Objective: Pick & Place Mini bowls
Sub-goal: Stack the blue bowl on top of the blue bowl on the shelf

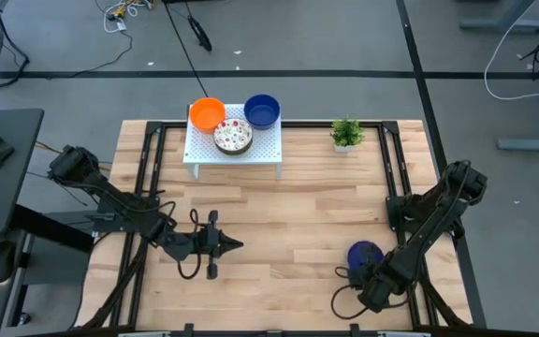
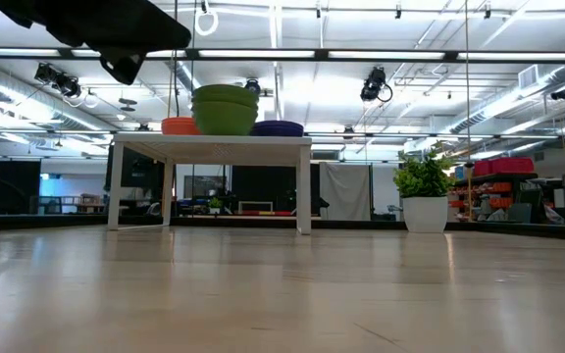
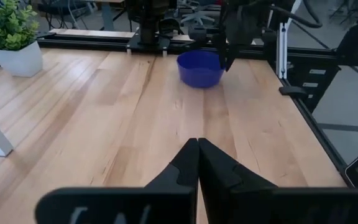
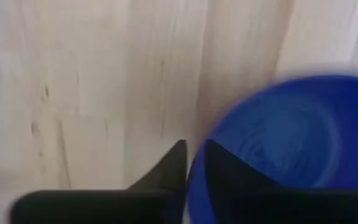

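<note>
A blue mini bowl point(image 1: 363, 253) sits on the table at the near right; it also shows in the left wrist view point(image 3: 199, 68). My right gripper point(image 4: 195, 152) is shut on its rim. An orange bowl point(image 1: 206, 113), a speckled bowl point(image 1: 233, 136) and another blue bowl point(image 1: 262, 110) stand on the white rack point(image 1: 265, 150) at the far middle. My left gripper point(image 1: 238, 245) is shut and empty, raised over the table's near left, pointing toward the right edge. My right gripper holds the blue bowl by its rim point(image 4: 194, 177) on the bowl's near side, one finger inside the bowl and one outside. The fingers come from above, pointing down. The bowl looks level, with its base on the table point(image 3: 199, 84).
A small green plant in a white pot point(image 1: 346, 134) stands at the far right. The rack stands on legs with room under it point(image 2: 233, 196). Black rails point(image 1: 396, 178) run along the table's left and right sides. Bare wood lies in the middle point(image 1: 298, 215).
</note>
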`<control>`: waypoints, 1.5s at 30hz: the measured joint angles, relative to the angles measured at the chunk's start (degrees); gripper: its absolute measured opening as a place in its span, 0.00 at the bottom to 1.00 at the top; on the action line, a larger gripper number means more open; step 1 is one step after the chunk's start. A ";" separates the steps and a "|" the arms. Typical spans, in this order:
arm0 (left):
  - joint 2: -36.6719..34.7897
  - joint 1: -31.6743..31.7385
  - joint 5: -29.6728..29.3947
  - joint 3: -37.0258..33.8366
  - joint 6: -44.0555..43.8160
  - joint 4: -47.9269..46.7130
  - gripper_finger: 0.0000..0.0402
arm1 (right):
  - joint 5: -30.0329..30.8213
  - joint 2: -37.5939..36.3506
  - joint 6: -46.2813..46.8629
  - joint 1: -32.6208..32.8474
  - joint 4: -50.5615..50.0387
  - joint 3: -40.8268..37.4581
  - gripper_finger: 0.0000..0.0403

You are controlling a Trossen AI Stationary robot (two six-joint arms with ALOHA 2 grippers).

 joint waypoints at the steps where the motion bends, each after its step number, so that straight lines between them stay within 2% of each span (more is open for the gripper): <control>1: 0.00 0.00 0.00 0.01 0.00 0.00 0.03 | 0.34 -0.10 -0.81 0.00 -0.09 0.00 0.07; 3: 0.00 0.00 0.00 0.00 -0.02 0.02 0.03 | 1.59 -0.58 -3.31 -0.17 -0.51 0.37 0.02; 5: 0.00 0.00 -0.02 0.01 -0.02 0.02 0.03 | 4.91 -0.69 -7.48 -0.77 -0.80 2.29 0.03; 9: 0.00 0.00 -0.77 0.02 -0.02 0.15 0.03 | 17.84 -0.84 -25.98 -5.83 -1.32 9.31 0.02; 12: -0.02 0.00 -1.05 0.02 -0.02 0.45 0.03 | 24.85 -0.84 -43.78 -12.82 -0.83 15.01 0.01; 18: -0.02 0.00 -1.05 0.02 -0.02 0.44 0.03 | 25.85 -0.84 -77.05 -31.13 3.06 27.69 0.01; 20: -0.04 0.00 -1.05 0.00 0.03 0.44 0.03 | 23.99 -0.84 -84.77 -37.76 3.94 32.98 0.01; 23: -0.04 0.00 -1.05 0.01 0.36 0.44 0.03 | 17.01 -0.84 -92.09 -47.75 6.35 40.02 0.00; 30: -0.04 0.02 -1.08 0.00 0.48 0.45 0.03 | -1.15 3.49 -98.97 -67.26 7.10 49.45 0.00; 33: -0.04 0.06 -1.36 0.01 0.50 0.46 0.03 | -5.07 7.27 -102.29 -71.46 5.69 52.05 0.00; 37: -0.07 0.32 -1.46 0.02 0.50 0.46 0.03 | -5.88 12.64 -107.11 -74.93 0.32 57.48 0.00; 42: -0.07 0.39 -1.46 0.00 0.57 0.72 0.03 | -6.63 18.79 -112.00 -78.26 -12.41 64.45 0.00; 45: -0.07 0.71 -1.44 0.02 0.66 0.96 0.03 | -7.04 21.49 -113.78 -79.35 -15.20 66.74 0.00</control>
